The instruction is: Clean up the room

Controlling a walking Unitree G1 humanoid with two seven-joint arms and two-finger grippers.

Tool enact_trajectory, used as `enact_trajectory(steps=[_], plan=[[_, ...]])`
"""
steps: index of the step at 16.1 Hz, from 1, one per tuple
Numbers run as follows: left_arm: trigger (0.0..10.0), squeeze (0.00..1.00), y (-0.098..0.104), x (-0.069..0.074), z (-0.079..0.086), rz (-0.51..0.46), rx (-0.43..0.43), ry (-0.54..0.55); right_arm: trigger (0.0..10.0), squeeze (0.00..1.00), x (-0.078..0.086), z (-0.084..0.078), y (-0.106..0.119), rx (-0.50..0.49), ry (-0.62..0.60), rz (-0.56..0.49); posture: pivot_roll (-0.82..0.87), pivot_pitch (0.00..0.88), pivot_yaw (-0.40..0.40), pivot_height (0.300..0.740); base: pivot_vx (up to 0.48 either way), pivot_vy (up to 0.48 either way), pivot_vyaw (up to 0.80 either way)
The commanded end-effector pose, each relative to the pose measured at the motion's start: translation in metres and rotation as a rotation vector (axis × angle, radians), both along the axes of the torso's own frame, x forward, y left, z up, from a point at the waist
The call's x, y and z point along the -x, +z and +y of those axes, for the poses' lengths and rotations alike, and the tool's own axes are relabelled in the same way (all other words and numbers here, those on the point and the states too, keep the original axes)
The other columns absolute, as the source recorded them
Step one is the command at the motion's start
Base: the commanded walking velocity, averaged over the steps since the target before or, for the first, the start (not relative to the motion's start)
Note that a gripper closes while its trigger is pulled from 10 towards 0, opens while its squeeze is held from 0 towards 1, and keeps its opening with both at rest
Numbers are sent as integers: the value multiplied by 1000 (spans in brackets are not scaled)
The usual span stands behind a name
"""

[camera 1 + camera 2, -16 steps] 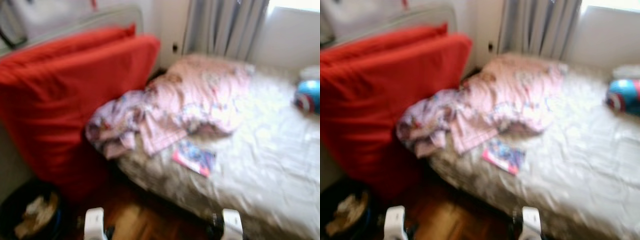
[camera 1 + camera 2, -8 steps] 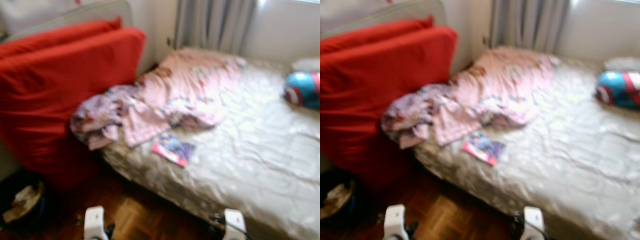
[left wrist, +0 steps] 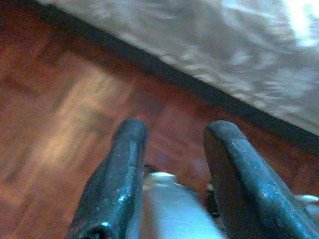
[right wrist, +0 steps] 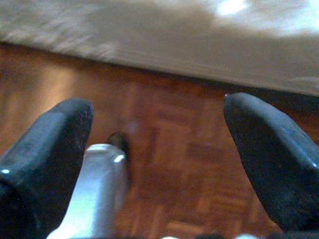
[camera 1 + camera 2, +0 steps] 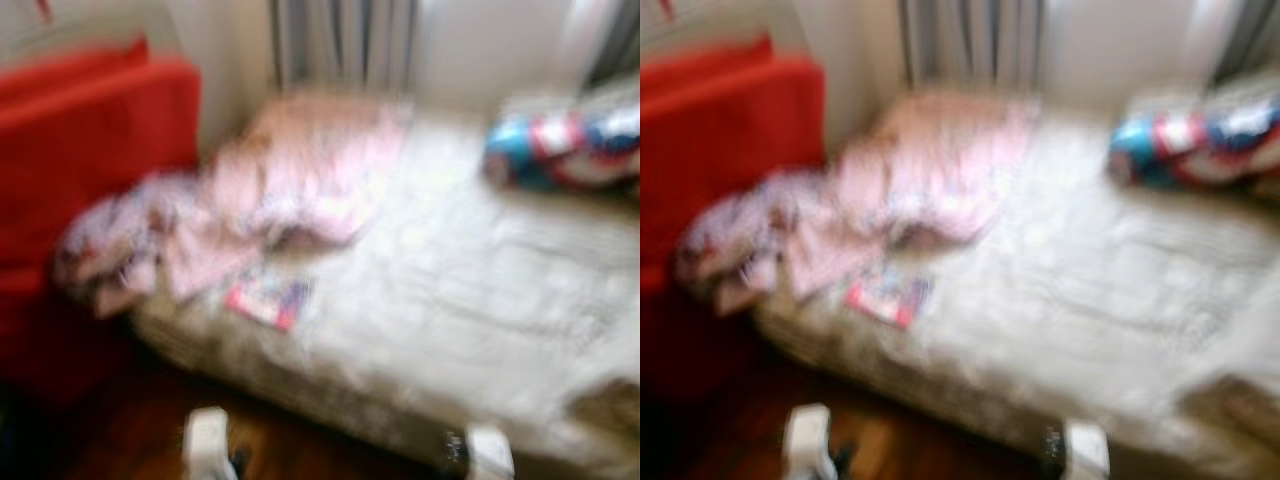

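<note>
While the head views are smeared with blur, the layout can be read: a bed (image 5: 470, 300) with a pale cover runs from the near edge up to the far wall, and a crumpled pink blanket (image 5: 290, 180) is heaped on its far left part, spilling down over the left edge. Just near of that heap, a small pink-and-blue book (image 5: 268, 300) lies flat on the cover, close to the bed's near left corner. Over on the far right sits a blue, red and white cushion (image 5: 560, 150), well apart from the book. A big red mattress (image 5: 90, 180) stands propped at the left, right beside the blanket. Grey curtains (image 5: 340, 40) hang at the far wall. Down low, the left gripper (image 3: 172, 144) hangs over the wooden parquet floor (image 3: 60, 99) beside the bed's edge, fingers apart and holding nothing. The right gripper (image 4: 157, 124) hangs likewise over the parquet, its fingers spread wide, nothing between them.
</note>
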State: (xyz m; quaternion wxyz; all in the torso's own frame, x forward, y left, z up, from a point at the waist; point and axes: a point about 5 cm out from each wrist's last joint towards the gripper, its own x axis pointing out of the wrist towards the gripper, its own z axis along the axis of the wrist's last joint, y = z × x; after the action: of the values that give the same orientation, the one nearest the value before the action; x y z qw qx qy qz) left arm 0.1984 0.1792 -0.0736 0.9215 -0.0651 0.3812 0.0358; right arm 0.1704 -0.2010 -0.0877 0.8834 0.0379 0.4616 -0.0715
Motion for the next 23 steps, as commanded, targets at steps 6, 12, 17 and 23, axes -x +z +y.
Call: enact_trajectory(steps=[6,12,17,23], plan=[[10000,0,-3,8,13,32,-26,16,10000,0,-1,11,-1,-31,-4,-12,21,39,-16,740,0,-244,0],[10000,0,-4,9,12,32,-24,17,10000,0,-3,10,0,-26,-1,-7,17,24,-21,740,0,-291,-133],[10000,0,-4,10,12,33,-26,7,10000,0,-5,10,1,-23,-3,-26,12,6,-14,740,0,-233,-158],[10000,0,-4,10,12,31,-27,5,10000,0,-4,11,0,-33,-23,-24,13,10,-15,740,0,-291,-99]])
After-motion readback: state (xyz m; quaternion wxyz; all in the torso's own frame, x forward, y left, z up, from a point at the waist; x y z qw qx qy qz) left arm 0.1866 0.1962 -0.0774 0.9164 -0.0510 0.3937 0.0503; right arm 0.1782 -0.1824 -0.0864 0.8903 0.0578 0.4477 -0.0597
